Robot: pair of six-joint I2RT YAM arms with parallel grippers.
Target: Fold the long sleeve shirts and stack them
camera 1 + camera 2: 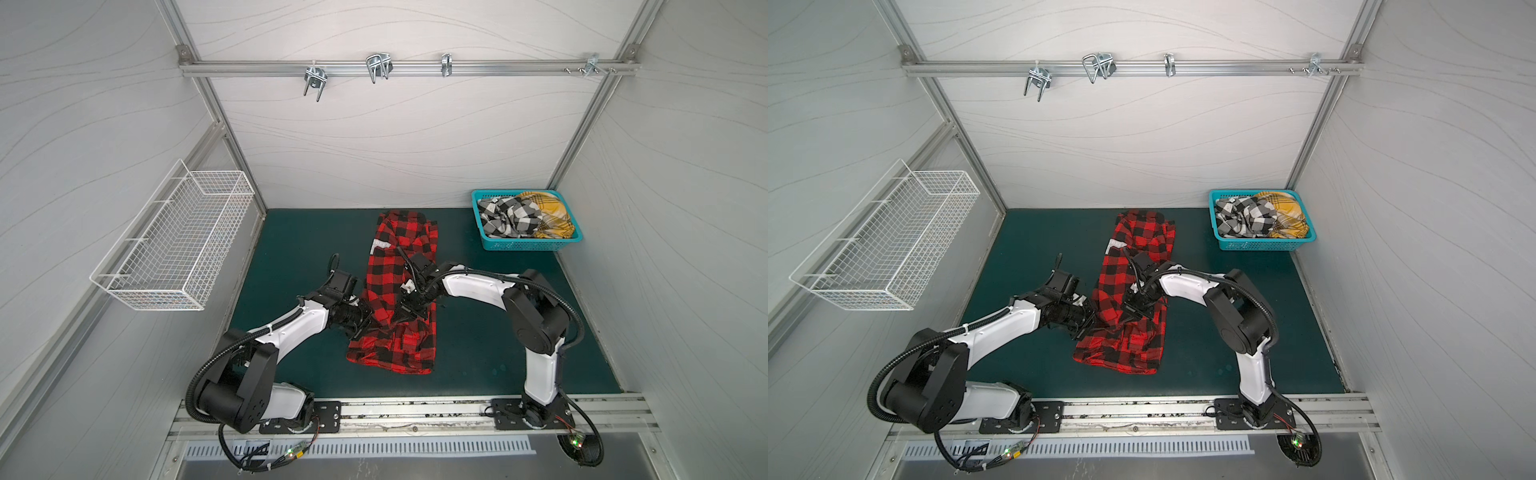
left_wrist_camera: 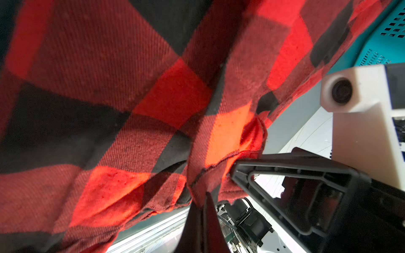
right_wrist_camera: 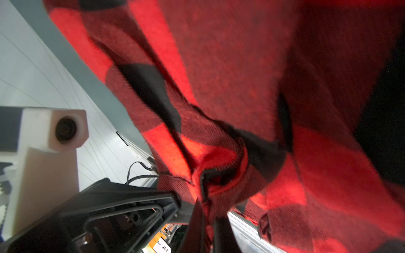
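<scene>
The red-and-black long sleeve shirt (image 1: pixel 399 266) (image 1: pixel 1133 257) lies lengthwise on the middle of the green mat (image 1: pixel 299 257), white lettering near its collar end. Its lower half is bunched and raised between both grippers. My left gripper (image 1: pixel 380 328) (image 1: pixel 1100 328) (image 2: pixel 205 195) is shut on a fold of the red-and-black cloth (image 2: pixel 153 109). My right gripper (image 1: pixel 409 311) (image 1: pixel 1133 311) (image 3: pixel 208 206) is shut on a pinch of the same shirt (image 3: pixel 241 87), close beside the left one. The black-and-white shirt (image 1: pixel 507 216) (image 1: pixel 1246 216) and mustard-yellow shirt (image 1: pixel 548 216) (image 1: pixel 1287 216) lie crumpled in the basket.
A teal plastic basket (image 1: pixel 528 246) (image 1: pixel 1262 246) stands at the mat's back right corner. A white wire basket (image 1: pixel 174 249) hangs on the left wall. Metal hooks (image 1: pixel 376 66) hang from the rail on the back wall. An aluminium rail (image 1: pixel 415 409) borders the mat's front.
</scene>
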